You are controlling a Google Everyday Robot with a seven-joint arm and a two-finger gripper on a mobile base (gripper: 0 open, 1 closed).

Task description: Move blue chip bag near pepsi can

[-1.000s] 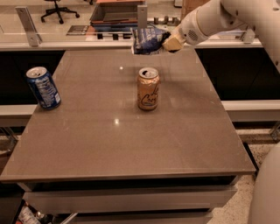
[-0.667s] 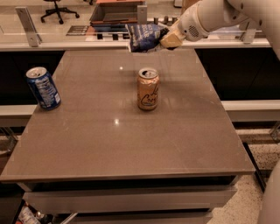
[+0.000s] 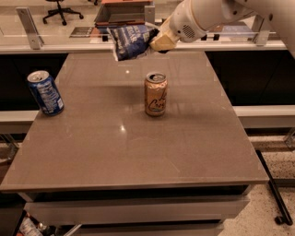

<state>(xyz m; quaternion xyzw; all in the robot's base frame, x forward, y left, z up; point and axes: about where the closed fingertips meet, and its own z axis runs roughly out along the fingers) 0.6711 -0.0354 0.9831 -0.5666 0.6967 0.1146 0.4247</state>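
1. A grey-brown table [image 3: 138,152] fills the middle of the view.
2. An orange-tan can [image 3: 156,94] with script lettering stands upright on its far half.
3. A pale ledge [image 3: 55,47] runs behind the table and carries a metal post [image 3: 28,27].
4. An office chair [image 3: 61,8] stands far back on the left.

Even overhead light, glints on the table [image 3: 184,152] (hand [image 3: 154,39], gripping blue chip bag [image 3: 130,41], above far edge).

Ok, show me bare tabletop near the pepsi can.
Bare: between pepsi can and tan can, plus the near half of the table. Tight: left of the pepsi can, at the edge. End effector holds blue chip bag above the far edge.
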